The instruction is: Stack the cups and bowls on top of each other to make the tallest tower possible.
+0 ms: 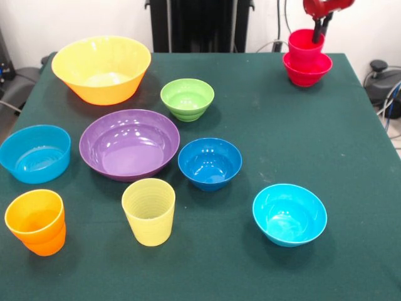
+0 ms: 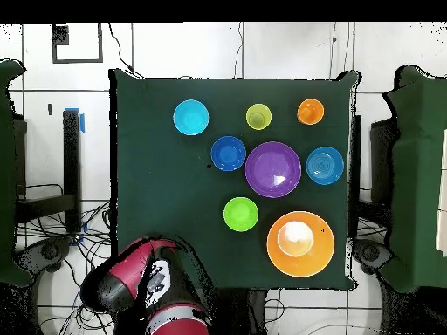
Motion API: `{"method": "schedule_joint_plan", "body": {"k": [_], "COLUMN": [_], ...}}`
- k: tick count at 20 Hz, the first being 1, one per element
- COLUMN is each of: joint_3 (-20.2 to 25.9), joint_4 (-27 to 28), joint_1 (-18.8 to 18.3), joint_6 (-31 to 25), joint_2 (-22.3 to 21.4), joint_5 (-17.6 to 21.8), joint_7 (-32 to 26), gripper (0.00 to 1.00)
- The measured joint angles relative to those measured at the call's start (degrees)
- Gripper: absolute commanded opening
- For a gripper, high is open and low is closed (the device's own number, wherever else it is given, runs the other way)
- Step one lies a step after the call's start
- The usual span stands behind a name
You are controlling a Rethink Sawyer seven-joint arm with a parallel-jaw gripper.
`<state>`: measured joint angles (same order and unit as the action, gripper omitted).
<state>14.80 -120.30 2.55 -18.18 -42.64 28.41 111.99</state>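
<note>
A dark green cloth covers the table point(image 1: 282, 125), which stands on a pale tiled floor with cables trailing beside it. No brand, label or writing can be read on anything here.

At the table's far right corner in the front view stands the tower point(image 1: 306, 59): a red cup point(image 1: 306, 42) nested upright in a small red bowl point(image 1: 307, 70). The gripper point(image 1: 322, 25) hangs right over it, its dark fingers reaching down to the cup's rim; they are closed, but whether they are clamped on the rim cannot be told. In the overhead view the red and black arm point(image 2: 144, 279) covers that corner, and the tower is hidden beneath it.

The other pieces sit apart from one another on the cloth. The large yellow-orange bowl point(image 1: 101, 68) is at the far left, with the lime green bowl point(image 1: 187, 98) to its right. The purple bowl point(image 1: 130, 143) lies near the middle, the light blue straight-sided bowl point(image 1: 35, 153) to its left and the dark blue bowl point(image 1: 210, 163) just beside it on the right. Along the near edge stand the orange cup point(image 1: 36, 221), the ribbed pale yellow cup point(image 1: 149, 211) and the cyan bowl point(image 1: 289, 214). All are upright and open side up.
</note>
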Motion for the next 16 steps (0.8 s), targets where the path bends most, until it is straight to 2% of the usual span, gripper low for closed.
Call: {"method": "schedule_joint_plan", "body": {"k": [3,4,16], "joint_3": [-0.01,-0.01,-0.01], "joint_4": [-0.01,-0.01,-0.01], "joint_1": [-0.37,-0.47,-0.51], "joint_6": [0.00,0.00,0.00], "joint_2": [-0.31,-0.36,-1.12], "joint_5": [0.01,0.01,0.01], "joint_7": [0.00,0.00,0.00], "gripper": [0.00,1.00,1.00]}}
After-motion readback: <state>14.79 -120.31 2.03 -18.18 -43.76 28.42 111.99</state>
